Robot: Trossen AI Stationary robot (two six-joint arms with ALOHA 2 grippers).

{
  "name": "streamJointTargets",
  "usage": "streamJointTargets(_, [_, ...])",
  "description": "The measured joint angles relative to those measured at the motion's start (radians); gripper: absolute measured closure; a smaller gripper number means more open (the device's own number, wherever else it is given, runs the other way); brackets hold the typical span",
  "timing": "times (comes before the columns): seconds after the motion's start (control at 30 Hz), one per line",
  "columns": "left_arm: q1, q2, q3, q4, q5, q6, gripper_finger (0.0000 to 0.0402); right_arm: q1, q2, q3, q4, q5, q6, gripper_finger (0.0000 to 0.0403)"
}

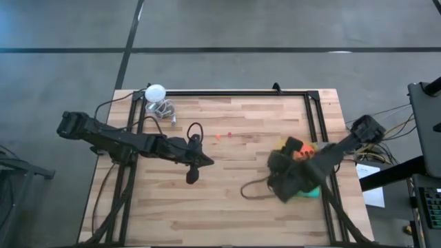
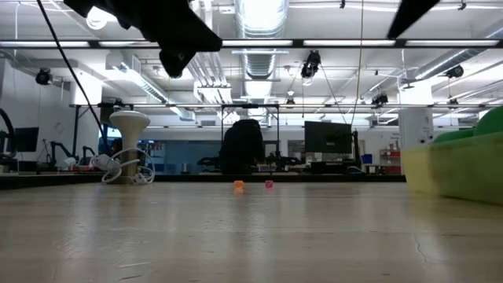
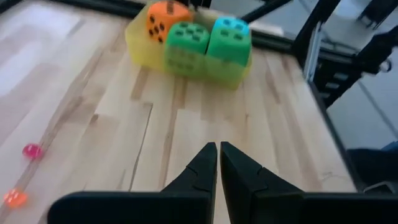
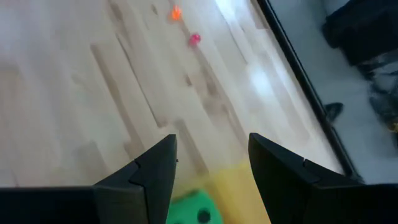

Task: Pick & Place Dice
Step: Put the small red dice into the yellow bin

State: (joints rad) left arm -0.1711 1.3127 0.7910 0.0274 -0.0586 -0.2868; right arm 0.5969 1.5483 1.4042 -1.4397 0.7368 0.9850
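Dice (image 3: 196, 43) bunched in yellow tray (image 3: 138, 38) at table's right edge!
Three showing — orange, green, teal. Right gripper (image 4: 211, 165) hovering over tray, fingers spread, nothing held; likely between picks. Left gripper (image 3: 218, 163) parked mid-table, fingers pinched together, empty. Next: down onto a die.

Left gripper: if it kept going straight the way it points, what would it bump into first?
Probably the dice. The left gripper, fingers nearly shut, points across bare wood at the green die and teal die in the yellow container. The green one looks slightly nearer, though depth is unclear.
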Motion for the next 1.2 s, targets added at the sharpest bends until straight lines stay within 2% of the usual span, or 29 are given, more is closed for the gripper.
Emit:
streamJointTargets(0.1, [0.0, -0.001, 0.0, -0.049, 0.0, 0.0, 0.0376, -0.089, -0.07, -0.042, 0.155, -0.046, -0.147, 0.0211])
streamJointTargets(0.27, [0.0, -0.019, 0.0, -0.144, -0.001, 0.0, 0.0376, -0.274, -0.182, -0.115, 0.421, -0.248, -0.381, 0.0211])
streamJointTargets(0.43, [0.0, -0.044, 0.0, -0.201, -0.016, 0.039, 0.0376, -0.443, -0.205, -0.161, 0.538, -0.399, -0.498, 0.0211])
streamJointTargets(0.67, [0.007, -0.051, 0.0, -0.255, -0.045, 0.099, 0.0376, -0.582, -0.083, -0.164, 0.654, -0.501, -0.629, 0.0211])
streamJointTargets(0.9, [0.066, -0.093, -0.003, -0.298, -0.182, 0.074, 0.0376, -0.683, 0.082, -0.076, 0.669, -0.521, -0.701, 0.0211])
streamJointTargets(1.13, [0.196, -0.161, -0.062, -0.287, -0.175, 0.063, 0.0376, -0.766, 0.217, 0.036, 0.672, -0.647, -0.79, 0.0211])
streamJointTargets(1.2, [0.236, -0.174, -0.094, -0.283, -0.118, 0.086, 0.0376, -0.792, 0.252, 0.06, 0.67, -0.697, -0.815, 0.0211])
